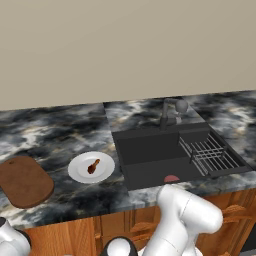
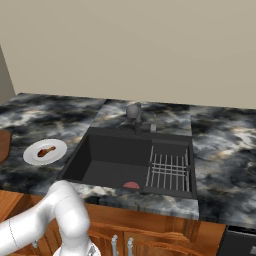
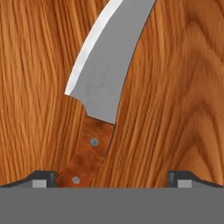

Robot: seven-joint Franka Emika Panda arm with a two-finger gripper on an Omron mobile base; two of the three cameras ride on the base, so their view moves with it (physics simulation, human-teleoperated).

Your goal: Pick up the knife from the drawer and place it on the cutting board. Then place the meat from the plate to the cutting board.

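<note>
end effector (image 3: 112, 178) wide, straddling knife (image 3: 103, 94) handle | knife flat on drawer (image 3: 183, 87) wood | no writing

Kitchen; sink (image 1: 150, 152), marble counter (image 1: 50, 132)

knife (image 3: 98, 87) tip cut by top edge; cutting board (image 2: 3, 145) cropped left

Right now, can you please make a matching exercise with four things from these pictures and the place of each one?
Things:
1. meat
2. knife
3. cutting board
4. pink-red lump

Places:
A. inside the sink
B. on the counter, beside the plate
C. on the plate
D. on a wooden surface, between the gripper's fingertips

Pairs: 1-C, 2-D, 3-B, 4-A
</note>
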